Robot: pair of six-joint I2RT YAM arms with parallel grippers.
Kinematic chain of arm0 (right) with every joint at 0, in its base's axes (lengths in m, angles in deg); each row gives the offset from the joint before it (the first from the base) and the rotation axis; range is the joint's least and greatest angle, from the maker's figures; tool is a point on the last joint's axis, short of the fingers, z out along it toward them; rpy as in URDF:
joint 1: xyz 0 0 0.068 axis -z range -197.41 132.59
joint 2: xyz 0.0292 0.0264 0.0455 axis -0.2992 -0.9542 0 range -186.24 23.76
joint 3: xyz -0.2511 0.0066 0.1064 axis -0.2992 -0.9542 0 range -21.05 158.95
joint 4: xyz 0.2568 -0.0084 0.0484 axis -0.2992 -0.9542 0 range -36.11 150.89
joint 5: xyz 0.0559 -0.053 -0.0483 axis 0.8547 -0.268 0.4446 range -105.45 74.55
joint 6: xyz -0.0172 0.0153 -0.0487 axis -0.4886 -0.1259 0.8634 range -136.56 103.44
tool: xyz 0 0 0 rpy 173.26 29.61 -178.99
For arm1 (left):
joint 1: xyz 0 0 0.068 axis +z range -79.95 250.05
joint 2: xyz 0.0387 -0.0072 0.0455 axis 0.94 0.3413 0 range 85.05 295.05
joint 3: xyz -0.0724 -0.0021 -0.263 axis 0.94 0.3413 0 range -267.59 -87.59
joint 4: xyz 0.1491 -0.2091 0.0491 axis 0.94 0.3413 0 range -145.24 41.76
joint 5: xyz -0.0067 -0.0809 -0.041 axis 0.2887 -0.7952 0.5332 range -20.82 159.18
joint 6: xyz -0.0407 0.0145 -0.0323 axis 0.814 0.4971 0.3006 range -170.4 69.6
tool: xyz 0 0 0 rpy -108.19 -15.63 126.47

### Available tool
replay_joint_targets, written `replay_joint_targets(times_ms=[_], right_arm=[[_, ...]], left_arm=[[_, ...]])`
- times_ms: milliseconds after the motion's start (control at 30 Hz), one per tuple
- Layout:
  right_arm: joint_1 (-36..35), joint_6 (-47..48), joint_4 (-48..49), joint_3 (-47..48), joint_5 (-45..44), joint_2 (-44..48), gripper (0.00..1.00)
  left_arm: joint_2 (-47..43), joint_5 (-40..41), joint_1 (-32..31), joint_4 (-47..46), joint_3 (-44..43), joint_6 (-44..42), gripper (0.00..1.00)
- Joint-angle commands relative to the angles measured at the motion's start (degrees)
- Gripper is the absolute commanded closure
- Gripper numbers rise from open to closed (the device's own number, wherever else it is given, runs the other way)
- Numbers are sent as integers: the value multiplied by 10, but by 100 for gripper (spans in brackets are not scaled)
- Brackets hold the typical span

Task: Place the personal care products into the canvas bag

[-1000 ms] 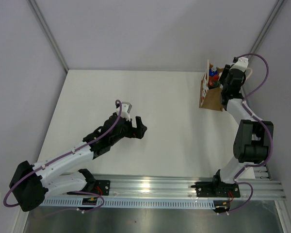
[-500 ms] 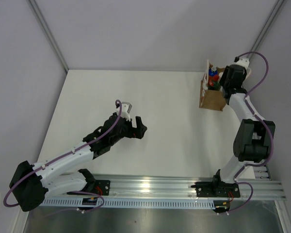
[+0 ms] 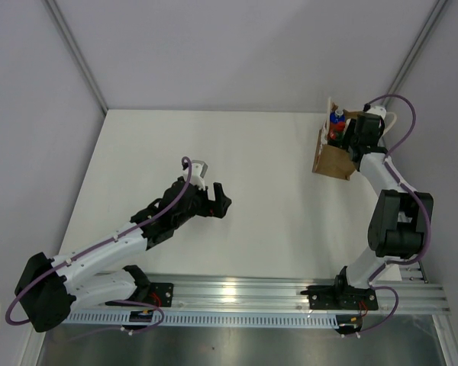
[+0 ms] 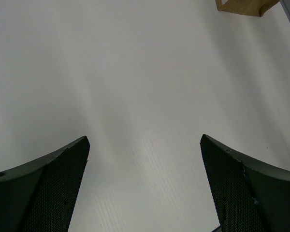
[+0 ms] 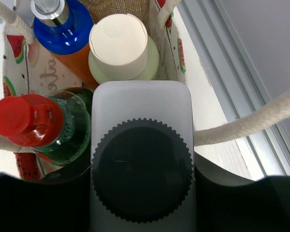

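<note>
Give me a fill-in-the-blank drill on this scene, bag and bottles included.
The square bottle in the right tool has a ___ cap. The blue-capped bottle in the canvas bag has an ___ body. The red-capped bottle has a ___ body. The left tool is not shut but ___.
Missing: black; orange; green; open.

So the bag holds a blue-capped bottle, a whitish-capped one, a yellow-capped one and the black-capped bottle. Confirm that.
One slip: there is a red-capped one, not a yellow-capped one. The right wrist view shows the bag holding the blue-capped bottle, the whitish-capped one, the red-capped one and the black-capped bottle.
</note>
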Motion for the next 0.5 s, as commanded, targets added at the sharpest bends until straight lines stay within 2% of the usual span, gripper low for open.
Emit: replay_joint_targets(times_ms=[0, 233, 400, 467], right_arm=[[7, -5, 46, -6, -1, 34, 95], [8, -11, 81, -19, 0, 11, 80], [10, -16, 78, -16, -1, -1, 62], [10, -18, 77, -14, 2, -1, 60]], left_arm=[[-2, -7, 3, -20, -13, 9, 0], [2, -6, 3, -21, -15, 8, 1], [1, -7, 3, -19, -14, 8, 1], [0, -7, 3, -20, -15, 8, 1]])
